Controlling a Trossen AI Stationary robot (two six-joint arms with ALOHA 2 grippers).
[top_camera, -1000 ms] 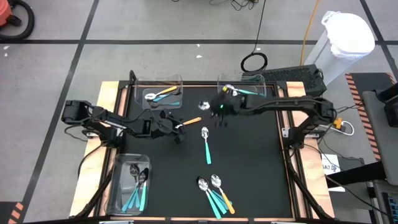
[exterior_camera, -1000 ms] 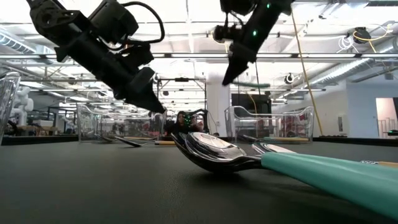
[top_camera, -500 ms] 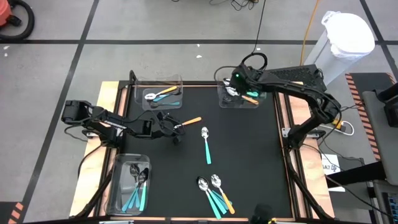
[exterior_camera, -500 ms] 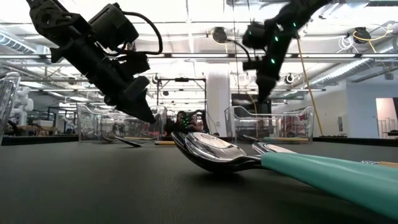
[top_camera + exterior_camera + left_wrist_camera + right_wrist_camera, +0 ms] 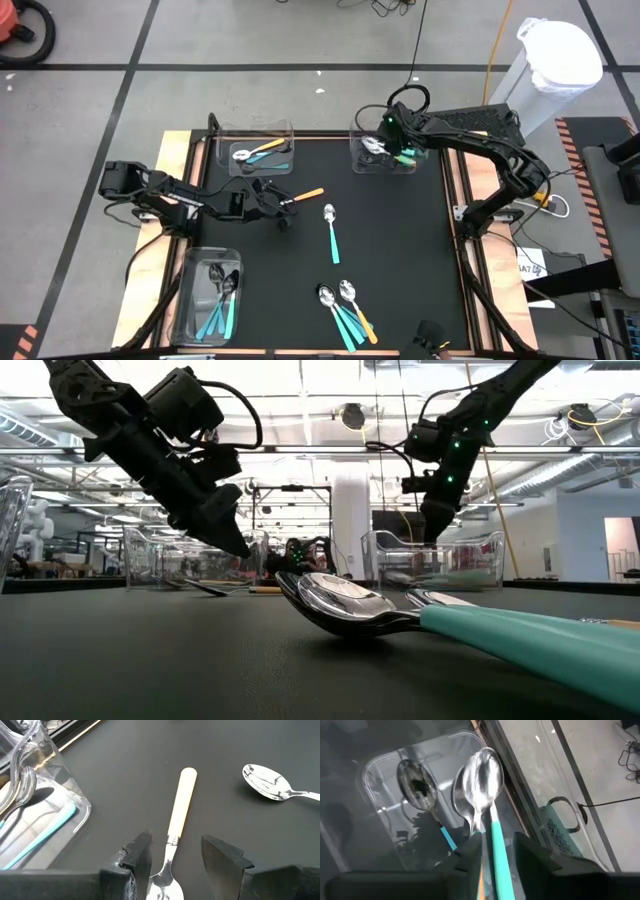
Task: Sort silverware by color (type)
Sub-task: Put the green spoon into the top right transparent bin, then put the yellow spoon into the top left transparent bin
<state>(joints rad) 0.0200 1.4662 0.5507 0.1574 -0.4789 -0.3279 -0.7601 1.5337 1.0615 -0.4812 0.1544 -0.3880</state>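
My left gripper (image 5: 172, 862) is open low over the black mat. One finger stands on each side of an orange-handled spoon (image 5: 306, 194) that lies flat; its neck (image 5: 170, 851) is between them, untouched. My right gripper (image 5: 392, 150) hangs over the clear bin (image 5: 362, 165) at the far right, fingers apart, with a teal-handled spoon (image 5: 496, 837) below them, lying in the bin. A light-blue-handled spoon (image 5: 422, 790) lies in that bin. One teal spoon (image 5: 332, 232) lies mid-table, and several spoons (image 5: 345, 310) lie near the front edge. My right gripper has the teal spoon's handle (image 5: 499, 855) below its two fingers, which slant down from above. I see a gap beside the handle and cannot tell whether a finger touches it. The spoon lies in the bin with the others.
A clear bin (image 5: 225, 160) at the far left holds orange and blue spoons. Another bin (image 5: 190, 290) at the near left holds teal ones. The mid-table spoon's bowl (image 5: 267, 782) lies a little beyond my left gripper. Wooden strips (image 5: 172, 160) edge the mat.
My right gripper has carried an orange-handled spoon from over the far middle of the mat toward the far right, and now hangs lower over the far-right bin. My left gripper has tipped its fingers down a little toward the orange spoon.
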